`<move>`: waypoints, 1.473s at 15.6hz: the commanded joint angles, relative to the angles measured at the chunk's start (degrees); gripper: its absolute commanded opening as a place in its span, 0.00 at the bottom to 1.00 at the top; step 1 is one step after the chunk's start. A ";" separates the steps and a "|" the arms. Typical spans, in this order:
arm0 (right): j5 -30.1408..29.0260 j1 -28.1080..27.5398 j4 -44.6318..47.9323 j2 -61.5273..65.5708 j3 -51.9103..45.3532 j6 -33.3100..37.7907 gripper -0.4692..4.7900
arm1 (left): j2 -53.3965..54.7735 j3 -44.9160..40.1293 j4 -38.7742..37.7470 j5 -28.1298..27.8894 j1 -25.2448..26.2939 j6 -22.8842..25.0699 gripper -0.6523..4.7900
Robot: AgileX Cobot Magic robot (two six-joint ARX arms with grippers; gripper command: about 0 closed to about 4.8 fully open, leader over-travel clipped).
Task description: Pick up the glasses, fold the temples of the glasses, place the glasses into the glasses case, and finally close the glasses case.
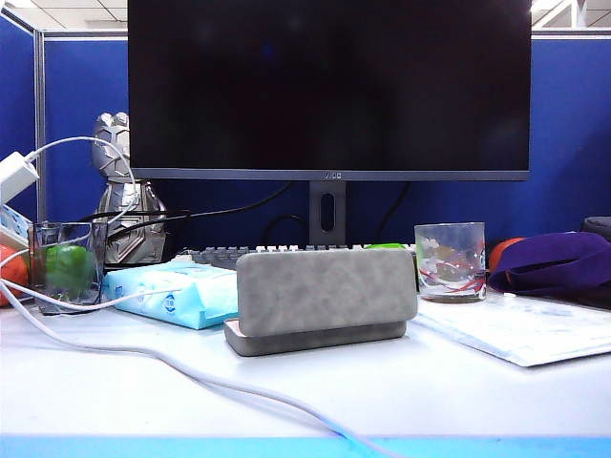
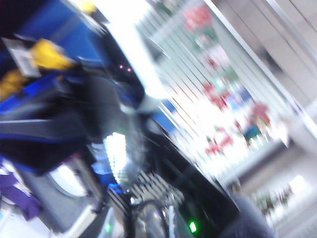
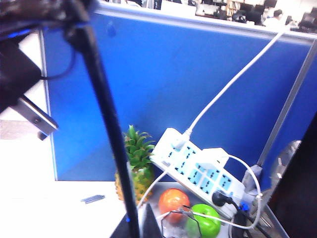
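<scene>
Right gripper (image 3: pixel 59 15): jaws together, apparently pinching the glasses (image 3: pixel 106 129) by one temple; off the exterior view.
Left gripper: wrist view smeared, so I cannot tell its jaws; also absent from the exterior view.
Glasses case (image 1: pixel 325 291): on the desk, lid upright, behind the white cable (image 1: pixel 143 355).
Risk, slip: a thin temple hold lets the frame swing or drop.
Risk, fold: a blurred left approach may miss the temple.
Risk, cable: a lowering arm could snag it.

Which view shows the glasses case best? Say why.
The exterior view: the glasses case stands open mid-table, lid upright. The left wrist view is too blurred to tell; the right wrist view misses it. Neither gripper is in the exterior view.
</scene>
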 commanded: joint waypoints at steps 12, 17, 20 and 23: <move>-0.68 3.21 2.03 0.28 0.33 0.37 0.08 | -0.17 0.33 0.63 3.65 -0.04 -0.20 0.40; -0.79 4.09 1.55 0.28 0.33 0.33 0.08 | -0.17 0.33 -0.20 4.04 -0.04 -0.17 0.33; -0.74 4.39 1.18 0.44 0.33 -0.07 0.08 | -0.17 0.33 -0.24 4.46 -0.04 -0.17 0.14; -0.59 4.39 1.16 0.44 0.33 -0.07 0.08 | -0.17 0.33 -0.24 4.48 -0.04 -0.17 0.14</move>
